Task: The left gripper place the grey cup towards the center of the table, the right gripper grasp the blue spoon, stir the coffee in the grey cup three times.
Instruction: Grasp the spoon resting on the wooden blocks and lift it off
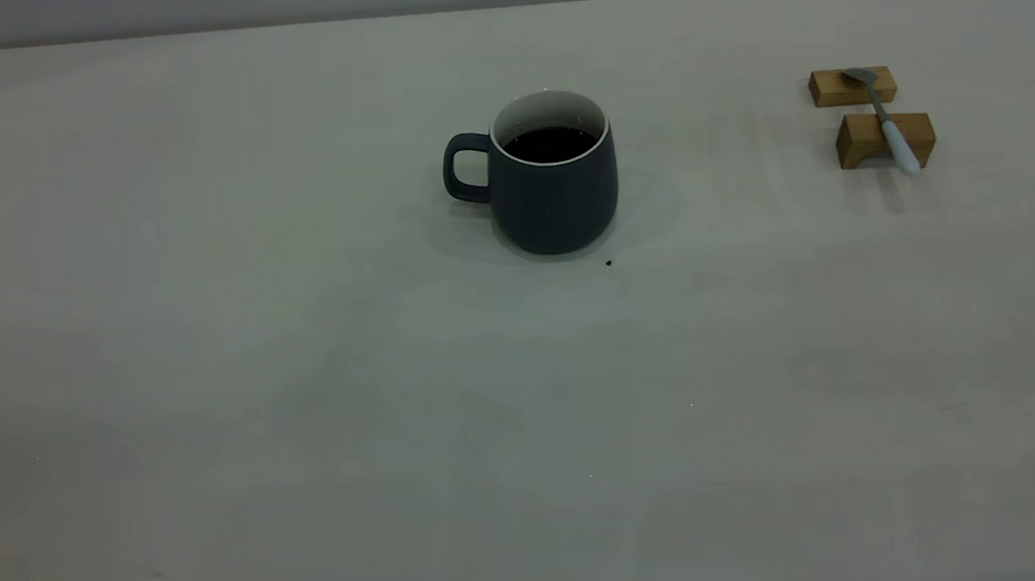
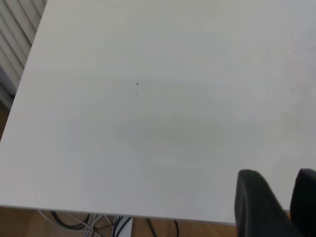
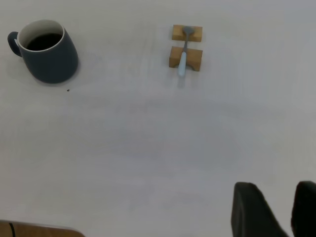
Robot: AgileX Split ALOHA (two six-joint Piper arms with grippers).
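Both black robot grippers appear only in their own wrist views, high over the table and holding nothing: the left gripper [image 2: 276, 205] and the right gripper [image 3: 271, 210] each show two dark fingers with a narrow gap between them. Neither is in the exterior view. Below them spreads the wide, pale grey-white table [image 1: 310, 429]. Near its middle stands the dark slate-grey rounded cup [image 1: 554, 180], upright, with a white inside, its loop handle toward the left arm's side. Glossy black coffee [image 1: 549, 143] fills it partway. Well apart from the cup, toward the right arm's side, two small wooden blocks [image 1: 884, 139] sit close together. Across them rests the slim spoon [image 1: 886, 122], grey metal bowl on the farther block, pale blue handle over the nearer one.
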